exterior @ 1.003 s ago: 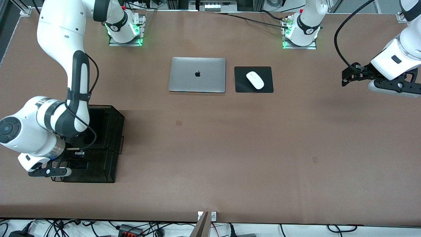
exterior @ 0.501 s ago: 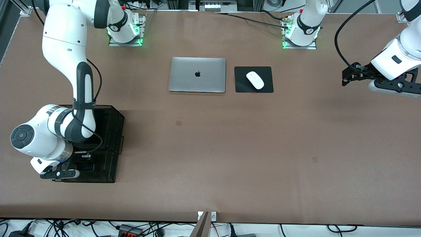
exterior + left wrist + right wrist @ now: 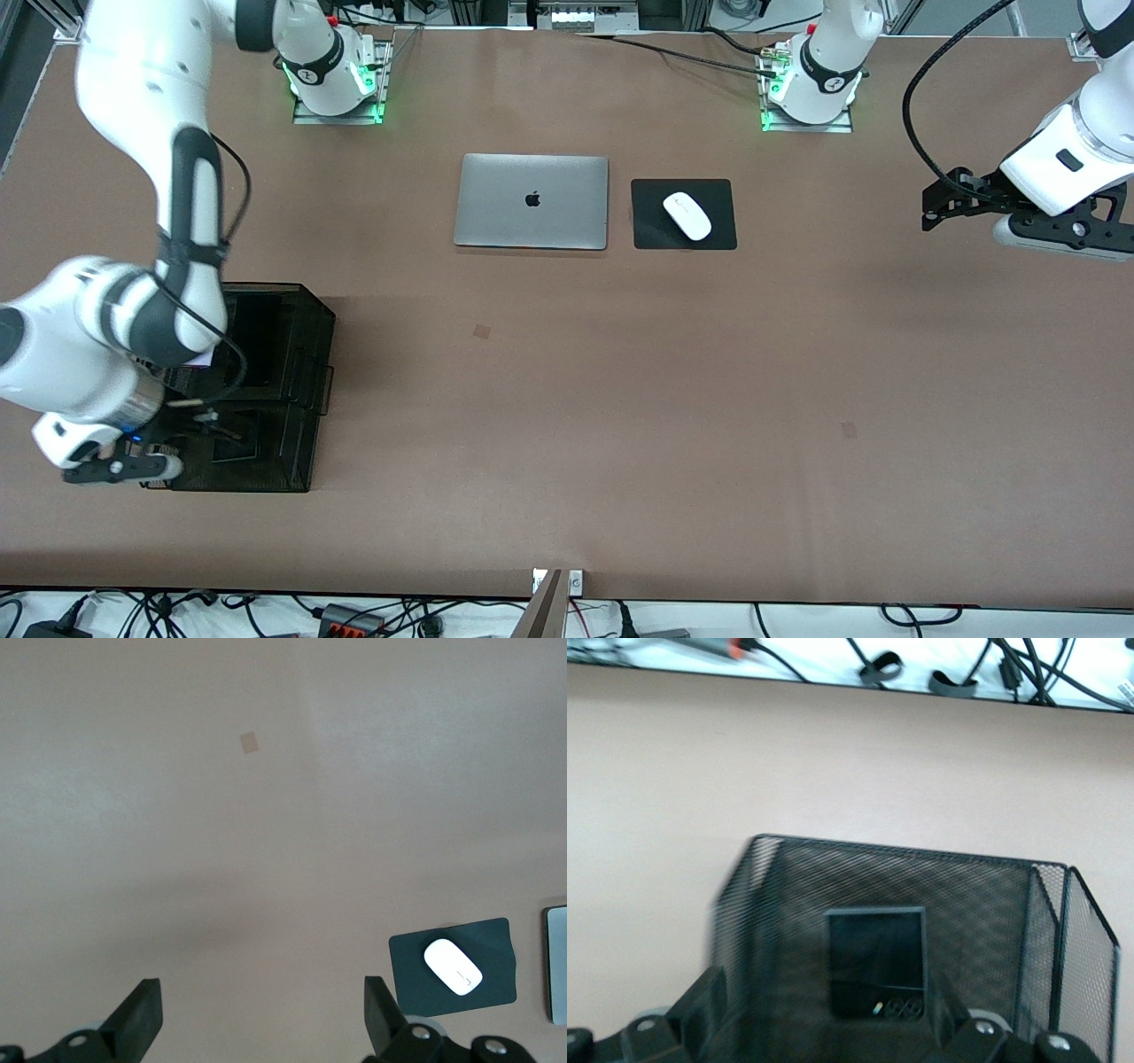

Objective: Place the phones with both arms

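Right gripper (image 3: 819,1028) is hanging open over a phone (image 3: 877,961) in the basket (image 3: 1085,966); rising carelessly could snag mesh. Left gripper (image 3: 261,1028) is waiting open.

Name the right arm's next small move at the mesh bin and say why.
Probably lift the right end effector straight up out of the bin: it is open, and the black phone lies free inside, so the placing looks done.
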You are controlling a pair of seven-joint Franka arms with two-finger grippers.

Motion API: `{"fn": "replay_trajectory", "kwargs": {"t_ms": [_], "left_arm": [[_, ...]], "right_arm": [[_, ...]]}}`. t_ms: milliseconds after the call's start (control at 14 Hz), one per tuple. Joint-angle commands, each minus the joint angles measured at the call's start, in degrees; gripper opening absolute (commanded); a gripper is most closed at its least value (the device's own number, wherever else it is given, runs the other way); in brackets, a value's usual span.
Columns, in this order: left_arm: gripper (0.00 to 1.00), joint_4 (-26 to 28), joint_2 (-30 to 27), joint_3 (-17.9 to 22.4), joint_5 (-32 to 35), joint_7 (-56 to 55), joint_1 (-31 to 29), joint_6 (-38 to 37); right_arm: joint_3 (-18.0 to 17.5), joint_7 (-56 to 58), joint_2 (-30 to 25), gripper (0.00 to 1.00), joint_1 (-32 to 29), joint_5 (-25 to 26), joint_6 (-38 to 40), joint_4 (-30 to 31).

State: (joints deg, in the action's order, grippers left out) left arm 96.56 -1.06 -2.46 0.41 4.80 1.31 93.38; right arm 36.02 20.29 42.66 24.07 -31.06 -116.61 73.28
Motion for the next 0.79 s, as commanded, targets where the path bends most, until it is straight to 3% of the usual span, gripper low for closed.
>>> {"fn": "replay_trajectory", "kwargs": {"t_ms": [0,430,716], "left_arm": [[1.0,-0.9,-0.1,0.2,-0.8,-0.6,0.1,-1.2],[1.0,-1.1,-0.2,-0.3,-0.8,-0.6,0.1,-1.2],[1.0,-2.4,0.3,-0.2,-0.9,-0.6,0.1,-1.4]], "right_arm": [[-0.1,0.6,-5.8,1.0,0.1,0.9,10.9,-1.6],[0.6,-10.0,-13.9,1.0,3.1,7.2,28.1,-1.7],[0.8,-10.4,-14.1,1.0,2.5,6.8,28.1,-2.0]]}}
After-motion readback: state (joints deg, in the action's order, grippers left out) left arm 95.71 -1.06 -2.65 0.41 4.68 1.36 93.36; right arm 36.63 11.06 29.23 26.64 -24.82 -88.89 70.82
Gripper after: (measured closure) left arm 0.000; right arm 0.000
